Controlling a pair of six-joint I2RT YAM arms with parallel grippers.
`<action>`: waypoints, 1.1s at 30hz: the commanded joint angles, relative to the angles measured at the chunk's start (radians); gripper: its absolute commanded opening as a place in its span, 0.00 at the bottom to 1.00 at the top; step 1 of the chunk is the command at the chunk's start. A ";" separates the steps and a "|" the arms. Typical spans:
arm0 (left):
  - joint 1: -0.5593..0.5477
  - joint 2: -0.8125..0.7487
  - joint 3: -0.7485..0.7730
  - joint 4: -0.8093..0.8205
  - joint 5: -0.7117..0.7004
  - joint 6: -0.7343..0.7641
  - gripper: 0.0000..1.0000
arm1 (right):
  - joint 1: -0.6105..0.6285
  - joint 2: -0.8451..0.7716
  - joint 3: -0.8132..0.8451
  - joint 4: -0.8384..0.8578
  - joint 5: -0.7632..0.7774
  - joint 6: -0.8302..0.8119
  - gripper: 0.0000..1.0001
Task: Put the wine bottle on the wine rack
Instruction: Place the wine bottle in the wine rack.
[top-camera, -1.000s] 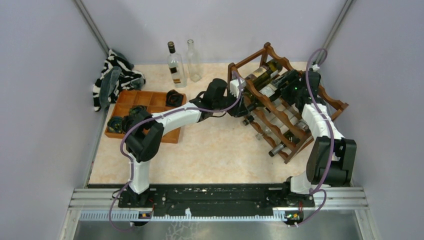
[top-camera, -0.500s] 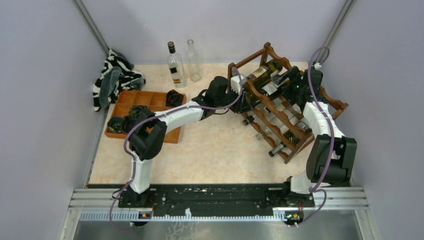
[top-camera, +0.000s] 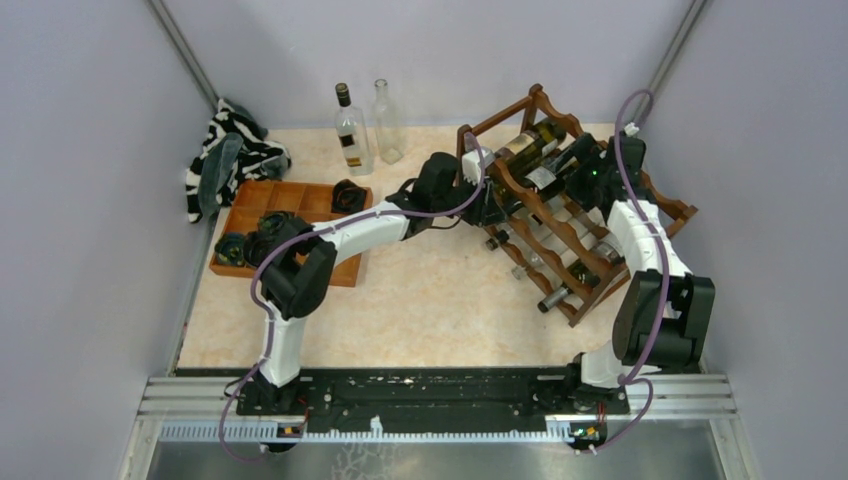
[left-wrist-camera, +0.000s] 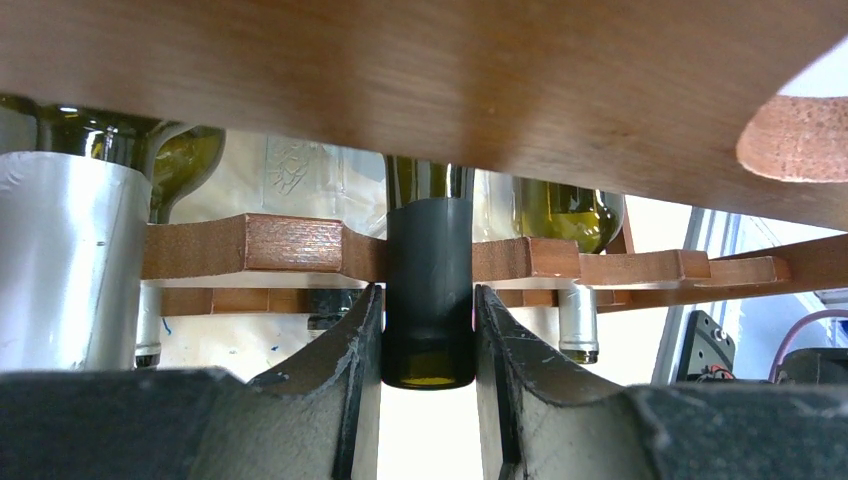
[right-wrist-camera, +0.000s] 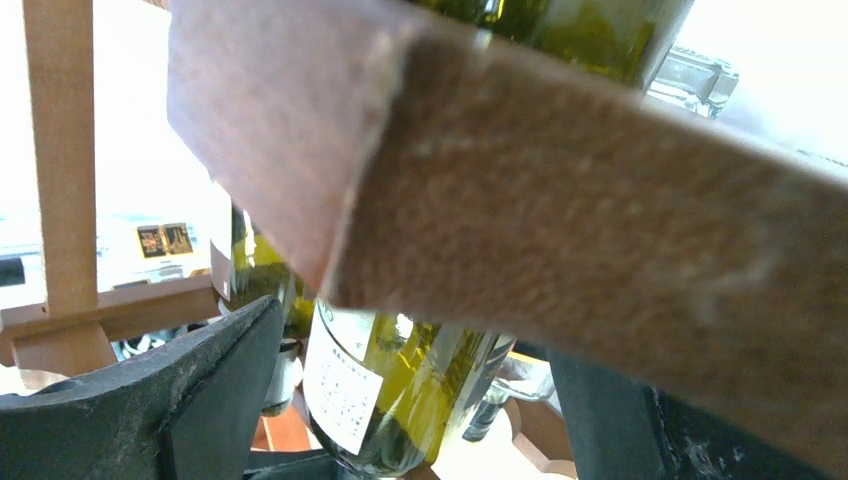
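While the left gripper presses its two fingers against the dark-capped neck of the wine bottle, we see that bottle lying on its side in the wine rack, its neck poking out past a scalloped rail toward the left arm. Other bottles lie in the cradles on either side of it. The rack stands skewed on the far right part of the table, with several tiers filled.

The right gripper reaches in from the rack's opposite side with its fingers spread wide. Between them sits a green labelled bottle, with a narrow gap showing beside one finger. We cannot tell whether this is the same bottle that the left gripper pinches.

Well apart, on the table's left, lies an orange-brown tray with a striped cloth just behind it. A capped upright bottle and a clear upright bottle stand side by side near the back wall.
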 joint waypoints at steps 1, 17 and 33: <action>-0.006 0.031 0.047 0.120 -0.078 -0.015 0.00 | -0.005 -0.053 0.072 -0.012 0.007 -0.073 0.98; -0.004 0.022 0.007 0.170 -0.136 -0.020 0.05 | -0.012 -0.120 0.116 -0.101 0.030 -0.131 0.98; 0.009 -0.014 -0.038 0.176 -0.124 -0.019 0.58 | -0.072 -0.248 0.260 -0.127 -0.091 -0.393 0.99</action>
